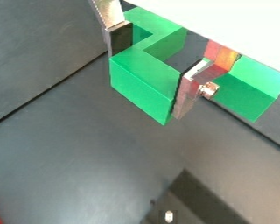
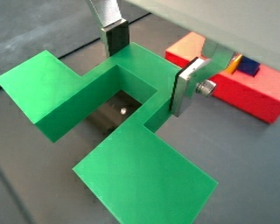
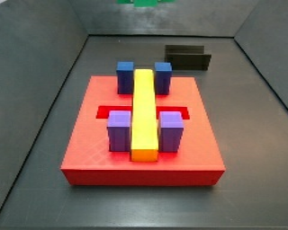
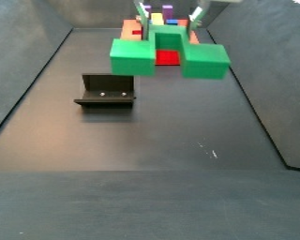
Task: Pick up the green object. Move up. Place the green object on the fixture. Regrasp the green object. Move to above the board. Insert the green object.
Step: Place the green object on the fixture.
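The gripper (image 2: 150,66) was closed on the green object (image 2: 78,109) and held it in the air, well above the dark floor. In both wrist views the silver fingers (image 1: 189,90) pressed on the two sides of the middle part, and the wings stood out on each side of the fingers. In a side view the green object (image 4: 168,53) hung under the gripper (image 4: 171,21), clearly off the floor, with its wings about level.

The fixture (image 4: 105,91) stood on the floor below the gripper and to one side, apart from the block. The board (image 3: 141,135) lay beyond the gripper in that side view, with the yellow bar (image 3: 144,112) along its middle and the blue blocks (image 3: 126,75) and purple blocks (image 3: 119,130) beside the bar.

I judge the block to be light, stiff plastic that will not bend under the grip. Its faces look smooth, so it could slip or turn between the pads if the hold is weak. The middle seems the right place to hold, because its side walls are flat and parallel and sit near the centre of the weight; a wing would tip it.
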